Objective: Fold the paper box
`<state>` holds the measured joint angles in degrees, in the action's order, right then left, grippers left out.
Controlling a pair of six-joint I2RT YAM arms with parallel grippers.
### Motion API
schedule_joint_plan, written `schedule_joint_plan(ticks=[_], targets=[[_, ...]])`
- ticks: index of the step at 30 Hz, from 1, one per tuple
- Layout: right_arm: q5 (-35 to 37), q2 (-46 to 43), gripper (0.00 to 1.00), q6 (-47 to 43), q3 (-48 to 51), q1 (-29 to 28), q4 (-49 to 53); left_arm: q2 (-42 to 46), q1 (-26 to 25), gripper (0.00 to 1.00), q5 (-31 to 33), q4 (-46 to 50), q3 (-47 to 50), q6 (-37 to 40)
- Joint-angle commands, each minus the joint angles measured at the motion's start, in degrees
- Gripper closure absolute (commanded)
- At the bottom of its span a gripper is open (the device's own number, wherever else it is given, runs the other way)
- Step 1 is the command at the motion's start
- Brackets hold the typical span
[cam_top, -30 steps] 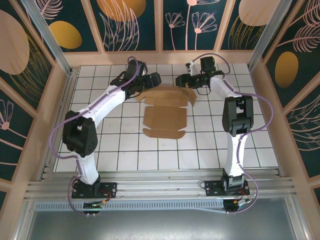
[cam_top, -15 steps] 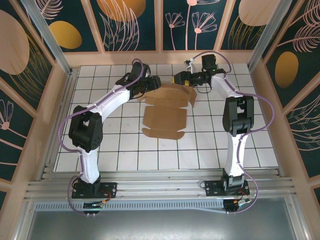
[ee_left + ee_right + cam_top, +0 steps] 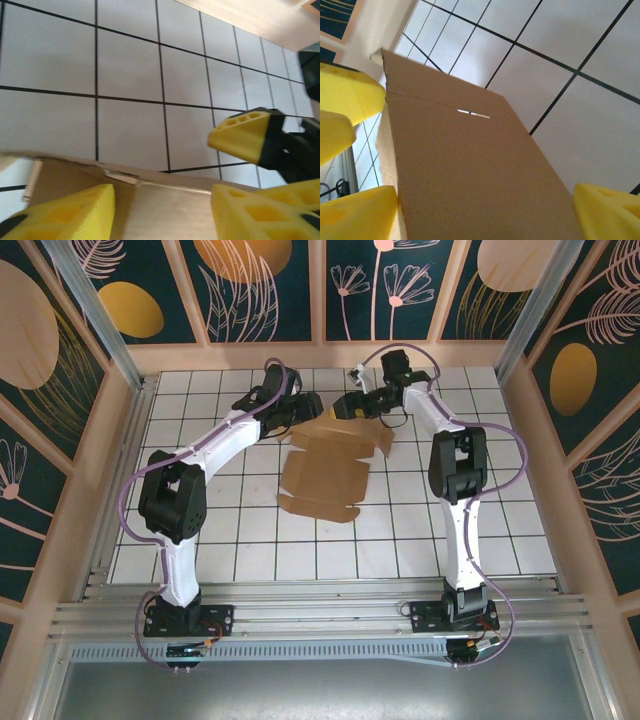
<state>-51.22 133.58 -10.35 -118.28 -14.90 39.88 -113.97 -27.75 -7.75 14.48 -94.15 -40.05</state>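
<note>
The paper box (image 3: 322,475) lies toward the far side of the tiled table (image 3: 500,525), its far flap between the half-parted jaws of the left gripper (image 3: 160,200) and the wide-parted right gripper (image 3: 485,200), neither clearly pinching it.

Likely a robotics lab cell, white gridded tabletop (image 3: 520,530), aluminium rail frame (image 3: 300,625), leaf-print wall panels (image 3: 265,285)

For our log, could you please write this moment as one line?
paper box: unfolded | left gripper: open, far flap | right gripper: open, far flap
</note>
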Motion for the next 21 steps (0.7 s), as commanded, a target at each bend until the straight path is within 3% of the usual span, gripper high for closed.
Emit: schedule_joint_plan(ticks=[1,5,8,10,15,18,21], targets=[[3.65,0.81,0.14,-1.15,-1.88,-0.04,2.86,-0.78,0.11,0.53,-5.81,-3.75,1.73,-2.67],[4.55,0.81,0.15,-0.55,-1.56,-0.05,2.40,-1.64,0.15,0.53,-7.22,-3.66,1.59,-3.39],[4.76,0.72,0.14,-0.28,-1.69,-0.04,2.22,-1.08,0.28,0.36,-4.55,-2.39,1.40,-2.20],[4.99,0.57,0.15,-0.28,-1.67,-0.04,2.31,0.66,0.32,0.31,-1.10,-2.21,2.10,-0.63],[4.40,0.03,0.14,0.38,-1.52,0.02,2.13,6.09,0.32,0.23,-2.60,-4.61,6.02,10.01],[2.81,-0.37,0.11,0.96,-1.53,-0.03,1.87,6.40,0.33,0.21,-2.84,-0.47,5.68,17.31],[0.98,-1.01,0.09,1.03,-1.52,-0.02,1.87,4.65,0.32,0.20,1.59,5.91,2.74,20.60]])
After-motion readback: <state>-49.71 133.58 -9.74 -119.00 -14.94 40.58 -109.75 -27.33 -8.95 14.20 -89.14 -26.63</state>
